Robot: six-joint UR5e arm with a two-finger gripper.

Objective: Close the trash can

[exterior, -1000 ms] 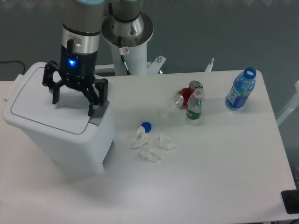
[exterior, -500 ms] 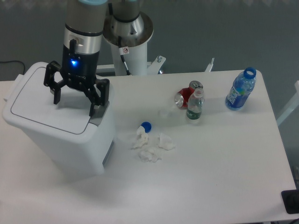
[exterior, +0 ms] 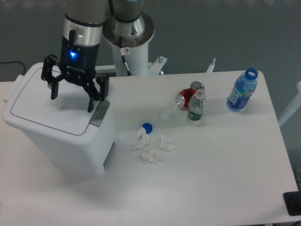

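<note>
Trash can (exterior: 61, 127) sits at the table's left edge, well left of everything else, lid (exterior: 44, 101) flat on the rim, no gap visible along the front or side. Grey push tab (exterior: 99, 113) at the front right rim is now fully exposed.

Change over the last second: gripper (exterior: 70, 98) has lifted slightly. A second ago its right fingertip was down at the tab, overlapping it; now that fingertip (exterior: 90, 107) hangs just above and behind the tab, apart from it. Left fingertip is over the lid, also looks clear of the surface, though contact is hard to rule out from this angle.

Gripper state: fingers spread wide, holding nothing. Blue status LED on the wrist is lit.

Read: looks like a retreat after the press-down. Lid appears seated, so I judge the task done or nearly so; only open question is whether the latch at the tab actually caught, which can't be seen from here. If it didn't, the lid could spring back up once the arm is clear.

Elsewhere, right of the trash can: crumpled tissue (exterior: 151, 148) and blue cap (exterior: 147, 127) just beside it; red can (exterior: 184, 98), small green-label bottle (exterior: 195, 107), blue bottle (exterior: 242, 90) farther right. None of it has moved.
</note>
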